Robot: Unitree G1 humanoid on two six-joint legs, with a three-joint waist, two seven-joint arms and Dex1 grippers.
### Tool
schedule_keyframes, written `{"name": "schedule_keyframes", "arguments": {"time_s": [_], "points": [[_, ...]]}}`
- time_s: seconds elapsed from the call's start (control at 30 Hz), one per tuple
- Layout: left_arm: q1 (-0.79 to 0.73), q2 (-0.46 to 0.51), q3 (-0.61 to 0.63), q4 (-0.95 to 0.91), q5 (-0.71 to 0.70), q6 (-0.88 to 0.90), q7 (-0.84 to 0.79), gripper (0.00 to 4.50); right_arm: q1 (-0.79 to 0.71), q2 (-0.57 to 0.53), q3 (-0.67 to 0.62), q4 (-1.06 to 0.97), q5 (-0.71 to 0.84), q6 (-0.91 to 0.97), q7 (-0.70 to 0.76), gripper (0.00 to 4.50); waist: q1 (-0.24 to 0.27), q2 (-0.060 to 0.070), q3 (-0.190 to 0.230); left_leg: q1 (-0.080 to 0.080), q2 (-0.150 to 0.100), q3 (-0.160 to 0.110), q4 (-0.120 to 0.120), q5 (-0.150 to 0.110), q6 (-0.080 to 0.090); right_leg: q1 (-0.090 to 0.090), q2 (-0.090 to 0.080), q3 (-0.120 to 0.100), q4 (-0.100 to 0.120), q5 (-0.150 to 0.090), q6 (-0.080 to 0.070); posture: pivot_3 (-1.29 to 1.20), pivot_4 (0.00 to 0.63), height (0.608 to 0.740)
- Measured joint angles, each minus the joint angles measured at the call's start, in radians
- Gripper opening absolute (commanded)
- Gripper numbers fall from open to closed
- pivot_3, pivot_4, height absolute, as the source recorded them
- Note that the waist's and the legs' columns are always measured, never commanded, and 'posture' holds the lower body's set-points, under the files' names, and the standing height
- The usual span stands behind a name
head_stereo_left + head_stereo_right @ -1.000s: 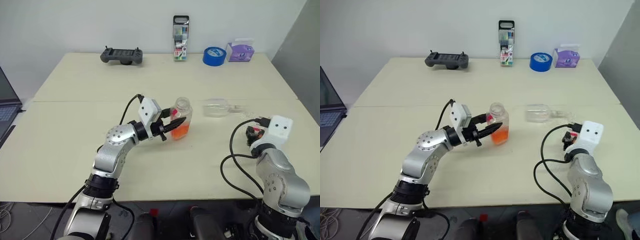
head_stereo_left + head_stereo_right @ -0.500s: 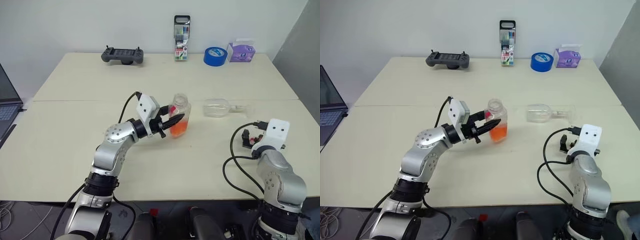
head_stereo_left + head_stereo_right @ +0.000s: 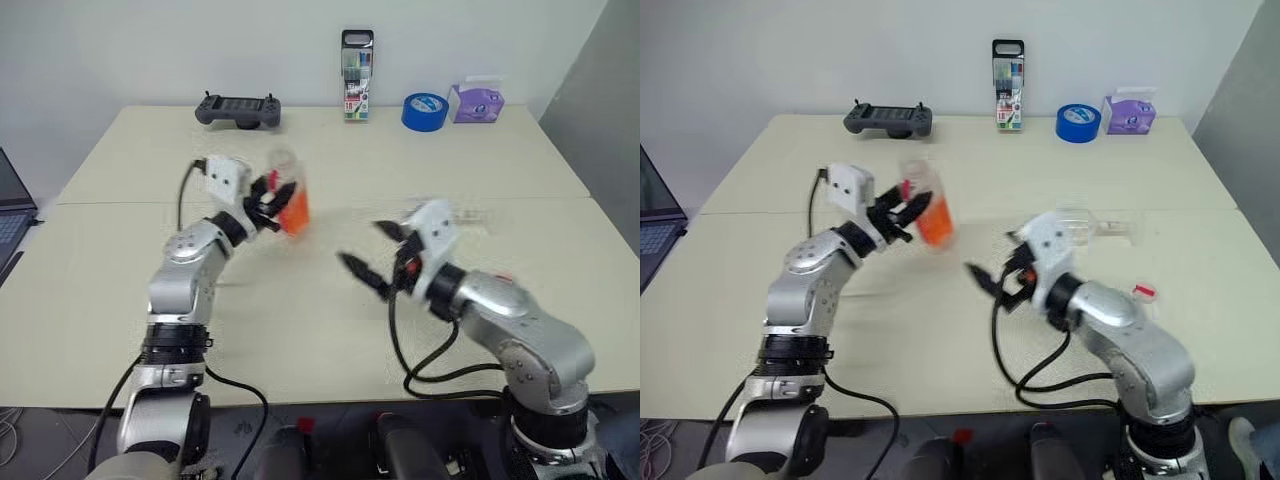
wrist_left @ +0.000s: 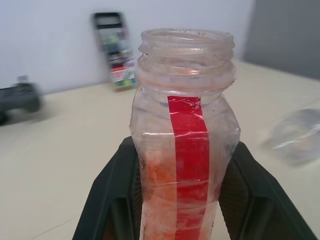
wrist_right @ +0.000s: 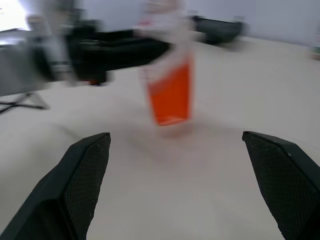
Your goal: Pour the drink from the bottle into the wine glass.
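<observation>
My left gripper [image 3: 280,205] is shut on the bottle [image 3: 293,208] and holds it above the table's left middle. The bottle [image 4: 186,135] is clear and uncapped, with a red label strip, and black fingers [image 4: 112,192] press both its sides. The orange-red drink [image 5: 171,95] fills its lower part. My right gripper [image 3: 372,252] hangs open and empty over the middle of the table, to the right of the bottle and pointing toward it. Behind the right hand the wine glass [image 3: 1092,222] lies on its side, partly hidden.
A pinkish-red cap [image 3: 1143,291] lies on the table beside the right arm. Along the far edge stand a black game controller [image 3: 238,108], a tall pen case [image 3: 357,88], a blue tape roll [image 3: 424,110] and a purple tissue box [image 3: 476,102]. A laptop [image 3: 6,205] sits at the far left.
My left gripper has carried the bottle toward the far edge and to the left. The right arm swung from the table's front right corner to the middle, and its gripper opened wide.
</observation>
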Motion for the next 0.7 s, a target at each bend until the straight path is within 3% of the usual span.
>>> {"name": "schedule_keyframes", "arguments": {"time_s": [0.2, 0.7], "points": [[-0.001, 0.047, 0.107, 0.145, 0.01, -0.084, 0.079, 1.64, -0.089, 0.048, 0.095, 0.108, 0.0, -0.017, -0.002, 4.5, 0.01, -0.001, 0.0, 0.0, -0.003, 0.003, 0.001, 0.0, 0.0, 0.0, -0.008, 0.0, -0.001, 0.0, 0.0, 0.0, 0.15, 0.74], [-0.019, 0.064, 0.151, 0.37, -0.005, -0.291, 0.053, 1.64, -0.119, 0.006, 0.135, 0.236, -0.079, -0.117, 0.025, 4.5, 0.021, -0.002, -0.001, 0.0, -0.004, 0.001, 0.001, 0.0, 0.0, 0.0, -0.013, -0.004, 0.001, 0.0, 0.0, 0.0, 0.15, 0.74]]}}
